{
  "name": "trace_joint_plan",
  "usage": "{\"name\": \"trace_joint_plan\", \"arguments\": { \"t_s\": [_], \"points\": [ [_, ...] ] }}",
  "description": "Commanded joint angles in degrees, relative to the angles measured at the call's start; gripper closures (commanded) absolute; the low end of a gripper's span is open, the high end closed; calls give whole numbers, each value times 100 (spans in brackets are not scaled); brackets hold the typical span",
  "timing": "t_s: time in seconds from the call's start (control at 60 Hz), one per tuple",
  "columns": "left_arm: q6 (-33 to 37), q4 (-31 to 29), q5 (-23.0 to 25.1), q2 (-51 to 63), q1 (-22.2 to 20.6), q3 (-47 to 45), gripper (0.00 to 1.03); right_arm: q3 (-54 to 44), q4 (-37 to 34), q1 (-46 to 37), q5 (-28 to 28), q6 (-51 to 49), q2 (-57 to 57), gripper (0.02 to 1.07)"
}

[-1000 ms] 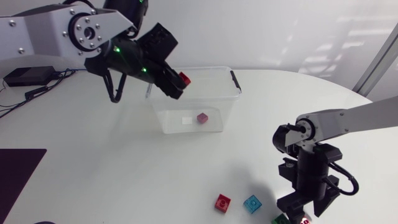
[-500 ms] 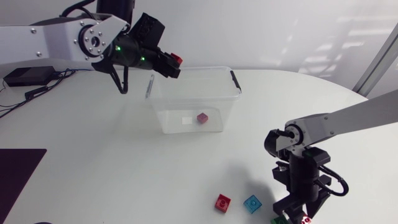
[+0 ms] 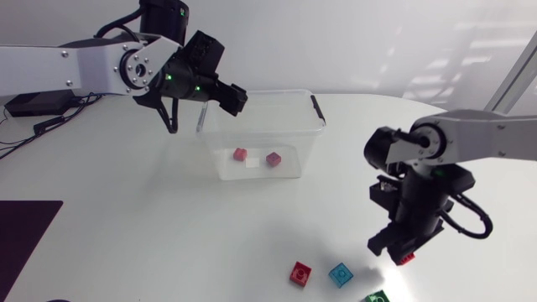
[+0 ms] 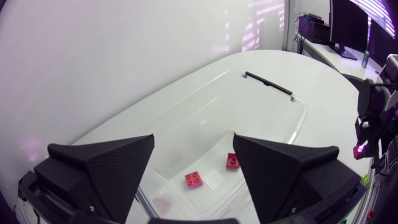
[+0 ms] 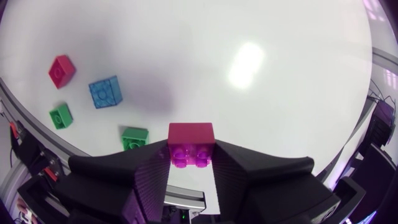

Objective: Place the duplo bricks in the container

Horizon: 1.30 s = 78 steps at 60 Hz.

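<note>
Done: red brick, maroon brick inside container.
Left jaws: spread, empty.
Right jaws: pinching pink brick.
Remaining: loose red brick, blue brick, green bricks, near desk.

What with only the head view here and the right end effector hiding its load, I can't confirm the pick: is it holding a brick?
Observer: Yes. The right wrist view shows the right end effector shut on a pink brick, one finger against each side.
Operator: I count three loose bricks on the table. Right?
Observer: Four: a red brick, a blue brick, one green brick and another green brick.
Operator: Is the left end effector empty?
Observer: Yes. The left wrist view shows the left end effector open above the container, nothing between its fingers.
</note>
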Motion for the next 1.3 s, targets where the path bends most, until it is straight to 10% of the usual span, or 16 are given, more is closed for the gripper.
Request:
{"name": "trace_joint_plan", "arguments": {
  "t_s": [0.0,0.283,0.95,1.033,1.15,1.283],
  "points": [
    [-101,-98,-7,-490,11,-120,7,508,-161,-46,-78,106,-261,81],
    [268,-1074,28,-1738,-446,-841,7,2064,199,103,-1018,731,-190,81],
    [1200,-1382,151,-2828,-1360,-3337,7,5694,1298,886,-614,1319,2640,80],
    [1244,-1276,151,-2793,-1509,-3442,7,5949,1289,868,-605,1381,2991,65],
    [1314,-1136,151,-2652,-1685,-3521,7,6168,1289,851,-429,1460,3281,14],
    [1446,-863,151,-2345,-1958,-3618,7,6248,1228,815,-262,1513,3193,8]
  ]
}}
